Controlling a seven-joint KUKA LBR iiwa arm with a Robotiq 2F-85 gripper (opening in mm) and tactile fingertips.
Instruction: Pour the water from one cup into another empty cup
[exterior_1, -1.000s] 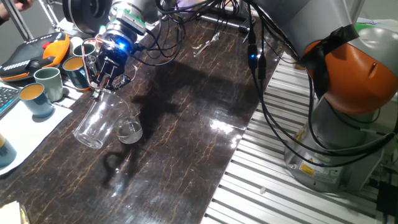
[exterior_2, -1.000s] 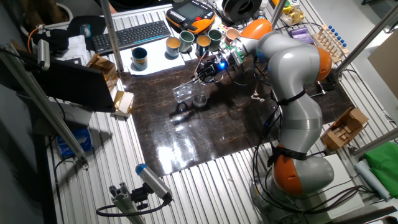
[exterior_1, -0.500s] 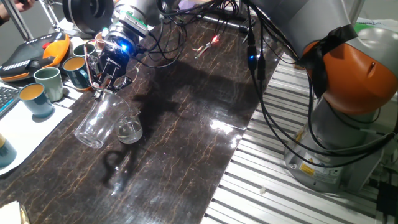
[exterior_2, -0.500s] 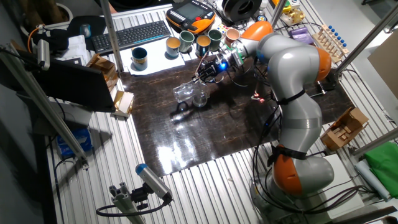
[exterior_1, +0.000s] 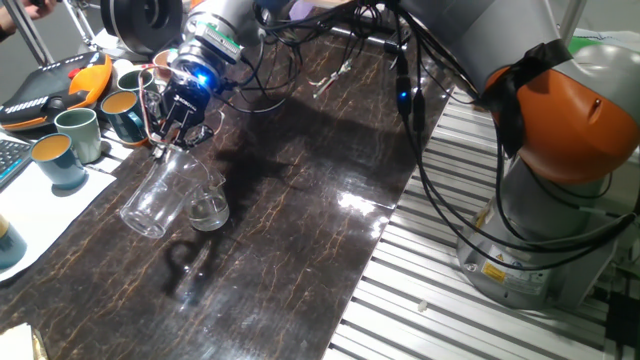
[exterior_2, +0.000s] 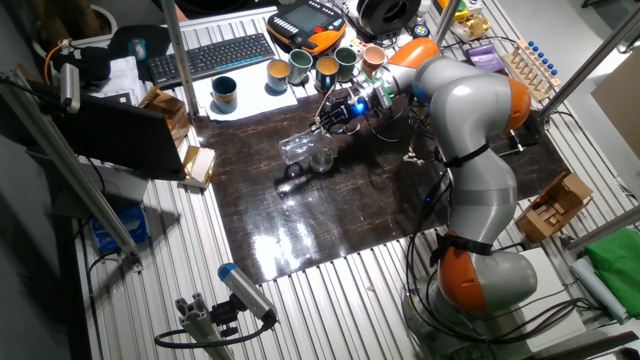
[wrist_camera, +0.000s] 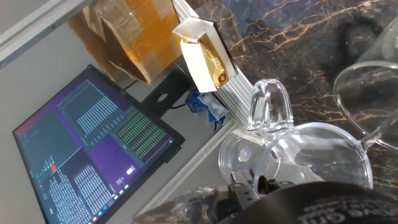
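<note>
One fixed view: low, close, at the table's (exterior_1: 300, 200) long edge, facing the mugs (exterior_1: 75, 135) | Other fixed view: high, far, looking down over table and whole arm (exterior_2: 470, 150) | Hand view: very close, along the fingers, tilted toward a monitor (wrist_camera: 93, 149) | Shared: dark tabletop, clear glasses (exterior_2: 305, 152).

This is a robotics lab or workshop. The grey-and-orange jointed robot arm (exterior_2: 470, 150) stands on a ribbed aluminium bench (exterior_2: 330, 300) covered in the middle by a dark marble-patterned mat (exterior_2: 330, 205). At the top of the frame lie a black keyboard (exterior_2: 215, 55) and an orange-and-black teach pendant (exterior_2: 305, 22). A lit monitor showing code windows (wrist_camera: 87, 146) fills the hand view's left, and black cables (exterior_1: 420, 130) trail across the table.
</note>
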